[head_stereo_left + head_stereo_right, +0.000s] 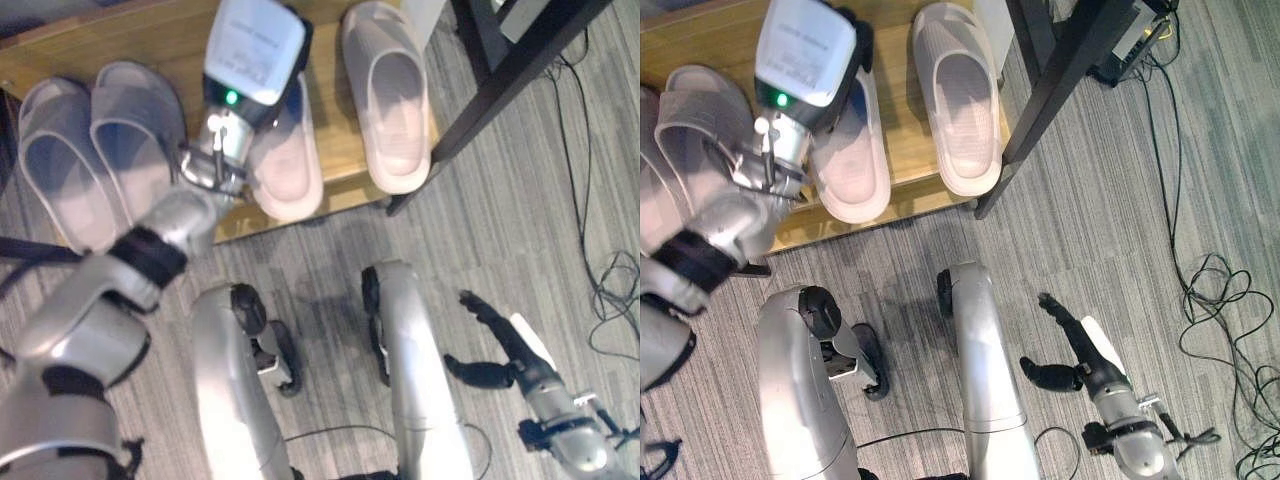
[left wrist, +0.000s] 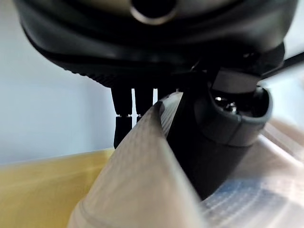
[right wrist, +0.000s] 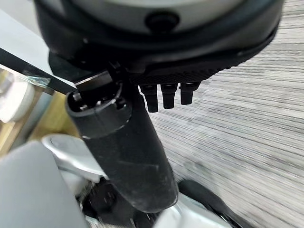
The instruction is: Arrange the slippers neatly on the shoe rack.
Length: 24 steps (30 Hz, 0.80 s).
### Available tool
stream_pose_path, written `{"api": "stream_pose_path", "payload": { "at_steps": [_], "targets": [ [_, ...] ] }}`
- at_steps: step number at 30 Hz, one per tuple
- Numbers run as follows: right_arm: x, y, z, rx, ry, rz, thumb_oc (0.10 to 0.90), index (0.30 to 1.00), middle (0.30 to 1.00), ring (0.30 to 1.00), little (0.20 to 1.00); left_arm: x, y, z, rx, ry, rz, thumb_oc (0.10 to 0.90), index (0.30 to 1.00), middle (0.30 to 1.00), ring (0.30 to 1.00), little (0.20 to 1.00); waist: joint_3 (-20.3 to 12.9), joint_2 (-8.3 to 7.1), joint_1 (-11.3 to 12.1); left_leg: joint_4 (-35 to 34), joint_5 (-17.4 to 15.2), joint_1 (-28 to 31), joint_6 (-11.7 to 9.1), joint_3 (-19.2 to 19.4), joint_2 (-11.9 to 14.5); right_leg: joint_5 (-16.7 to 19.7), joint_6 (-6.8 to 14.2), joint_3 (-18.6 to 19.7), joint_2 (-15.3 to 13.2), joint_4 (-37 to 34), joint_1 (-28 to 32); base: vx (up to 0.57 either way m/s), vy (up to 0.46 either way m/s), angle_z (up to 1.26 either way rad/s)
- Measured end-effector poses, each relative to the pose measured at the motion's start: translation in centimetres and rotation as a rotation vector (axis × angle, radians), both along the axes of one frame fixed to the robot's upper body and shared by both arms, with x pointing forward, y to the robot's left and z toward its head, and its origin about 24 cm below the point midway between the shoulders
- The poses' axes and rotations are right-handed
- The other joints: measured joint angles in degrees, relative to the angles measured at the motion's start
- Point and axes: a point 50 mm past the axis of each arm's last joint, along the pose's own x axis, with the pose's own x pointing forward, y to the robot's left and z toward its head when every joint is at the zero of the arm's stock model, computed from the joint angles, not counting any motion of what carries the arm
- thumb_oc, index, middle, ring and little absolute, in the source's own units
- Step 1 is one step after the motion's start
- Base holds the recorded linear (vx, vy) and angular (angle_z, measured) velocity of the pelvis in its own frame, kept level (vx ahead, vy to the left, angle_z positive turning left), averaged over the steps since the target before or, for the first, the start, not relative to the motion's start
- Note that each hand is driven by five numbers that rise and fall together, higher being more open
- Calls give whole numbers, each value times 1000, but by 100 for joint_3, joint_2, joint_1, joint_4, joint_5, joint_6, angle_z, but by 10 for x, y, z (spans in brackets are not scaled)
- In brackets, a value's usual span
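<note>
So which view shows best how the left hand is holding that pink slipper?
The left wrist view: the left hand has its thumb and fingers pinching the pink slipper at its strap. In both eye views the wrist housing hides the hand, though they show this slipper lying on the wooden shoe rack beside its mate.

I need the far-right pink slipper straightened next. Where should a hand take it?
Grip the pink slipper by its strap band, coming from above at the toe end; it lies sole-down on the shoe rack, heel overhanging the front edge, so fingers could slip under the band.
</note>
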Motion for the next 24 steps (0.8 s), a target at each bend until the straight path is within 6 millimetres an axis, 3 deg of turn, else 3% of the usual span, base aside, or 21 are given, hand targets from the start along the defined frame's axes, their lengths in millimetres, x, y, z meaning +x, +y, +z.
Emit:
{"api": "stream_pose_path", "payload": {
  "at_steps": [3, 4, 11, 19, 24],
  "targets": [
    [-7, 0, -5, 10, 36, 0, 800, 900, 900, 900, 900, 1, -2, -2, -6, 9, -7, 400, 300, 300, 300, 300, 2, -15, -40, -9, -3, -13, 6, -20, 5, 0, 0, -16, 0, -29, -5, 0, 0, 0],
    [-8, 0, -6, 24, 45, -1, 800, 900, 900, 900, 900, 1, -2, -2, -36, 19, -17, 800, 900, 900, 900, 900, 1, -17, -56, -13, -9, -21, 16, -22, 9, 0, 0, -31, 1, -41, -9, 0, 0, 0],
    [1, 6, -12, 30, 59, 24, 800, 900, 900, 900, 900, 6, -21, -8, -114, 85, -48, 800, 900, 900, 900, 900, -5, -45, -12, -14, -10, -26, 21, -26, -9, -2, 1, -37, -12, -41, 8, -1, -18, 1],
    [32, 28, -8, 51, 16, 86, 800, 900, 900, 900, 900, 6, -41, -11, -183, 159, -106, 800, 900, 900, 900, 900, -6, -49, 53, -21, 38, -21, 10, -15, -177, -84, -65, -49, -164, 65, 69, 2, -38, 10],
    [39, 39, -16, 63, 40, 106, 800, 900, 900, 900, 900, 7, -41, -13, -179, 177, -101, 800, 900, 900, 900, 900, -6, -48, 71, -89, 102, 11, -10, 0, -281, -131, -82, -46, -264, 77, 121, -18, -30, 13]
  ]
}}
